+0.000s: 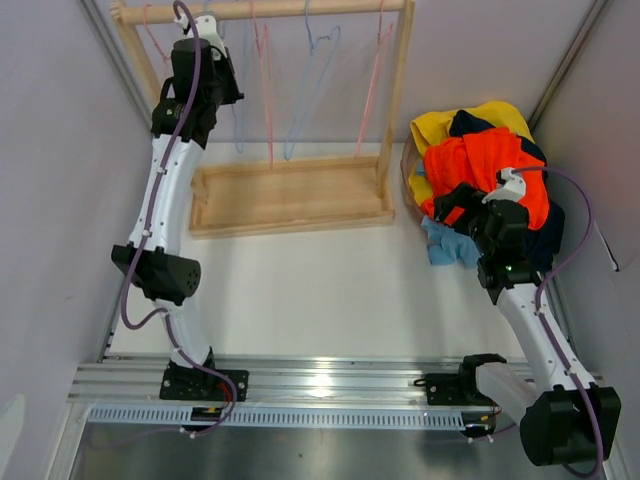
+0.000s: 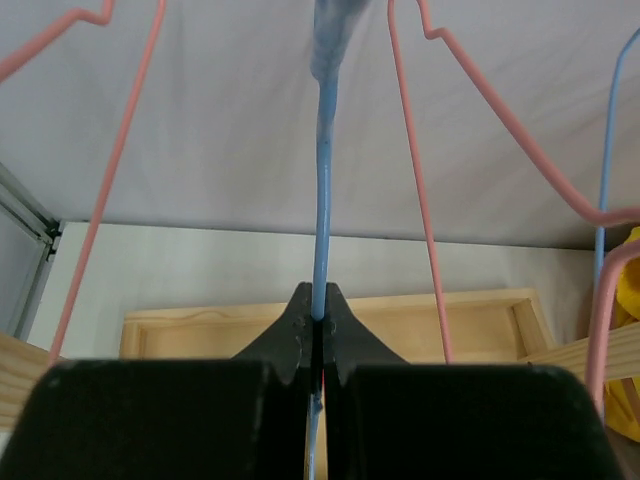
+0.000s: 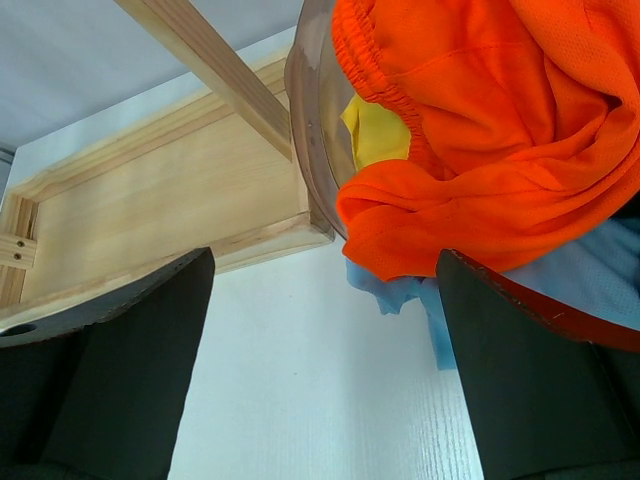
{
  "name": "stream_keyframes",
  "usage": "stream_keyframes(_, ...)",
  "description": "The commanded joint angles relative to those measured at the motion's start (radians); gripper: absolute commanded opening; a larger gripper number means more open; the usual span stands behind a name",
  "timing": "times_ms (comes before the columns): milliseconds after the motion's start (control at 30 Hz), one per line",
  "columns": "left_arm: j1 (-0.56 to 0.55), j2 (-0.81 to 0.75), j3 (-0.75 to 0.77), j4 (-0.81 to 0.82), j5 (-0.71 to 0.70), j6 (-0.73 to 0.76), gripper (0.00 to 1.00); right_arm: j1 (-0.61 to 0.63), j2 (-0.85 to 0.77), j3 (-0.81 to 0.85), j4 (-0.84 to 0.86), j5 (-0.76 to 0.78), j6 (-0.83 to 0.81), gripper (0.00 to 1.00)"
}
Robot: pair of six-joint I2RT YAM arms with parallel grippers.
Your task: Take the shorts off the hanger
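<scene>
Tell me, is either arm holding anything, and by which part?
The left gripper pinches a blue hanger by its thin wire. The right gripper is open and holds nothing.

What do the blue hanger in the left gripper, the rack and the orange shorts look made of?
Blue hanger: thin smooth rod, evenly coloured, likely coated wire or plastic. Rack: pale bare-looking wood, matte, grain and joints visible. Orange shorts: lightweight synthetic-looking mesh knit, fine pinhole texture, gathered elastic waistband; probably polyester.
</scene>
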Motion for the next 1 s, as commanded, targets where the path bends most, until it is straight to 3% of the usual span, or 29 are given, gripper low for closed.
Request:
stream_keyframes(0,0.004,-0.049,-0.085,0.024,0.033,-0.027,0.0,0.01,-0.023,0.001,0.024,-0.009,0.001,1.0)
stream_keyframes(167,0.002,-0.212,-0.341,0.093,0.047,-0.052,0.0,0.028,-0.032,0.001,0.02,-0.003,-0.001,0.99)
stream_keyframes(233,-0.004,-0.265,-0.433,0.107,0.054,-0.058,0.05,0.034,-0.035,0.003,0.018,-0.001,-0.004,1.0)
stream_keyframes(267,-0.007,-0.289,-0.46,0.114,0.053,-0.056,0.11,0.042,-0.036,0.002,0.017,-0.001,-0.007,0.99)
stream_keyframes(367,-0.027,-0.395,-0.555,0.128,0.042,-0.044,0.48,0.062,-0.039,0.009,0.009,0.009,-0.008,0.99)
stream_keyframes(400,-0.031,-0.442,-0.566,0.127,0.034,-0.041,0.65,0.067,-0.041,0.012,0.004,0.012,-0.01,1.0)
stream_keyframes(467,-0.038,-0.492,-0.636,0.12,0.034,-0.036,0.8,0.085,-0.047,0.021,0.0,0.018,-0.009,1.0)
stream_keyframes(667,-0.058,-0.673,-0.782,0.108,0.057,-0.046,0.88,0.129,-0.075,0.026,-0.002,0.075,-0.01,1.0)
stream_keyframes(967,-0.211,-0.949,-0.899,0.027,0.048,-0.014,0.99,0.212,-0.102,0.182,-0.187,0.134,-0.05,0.99)
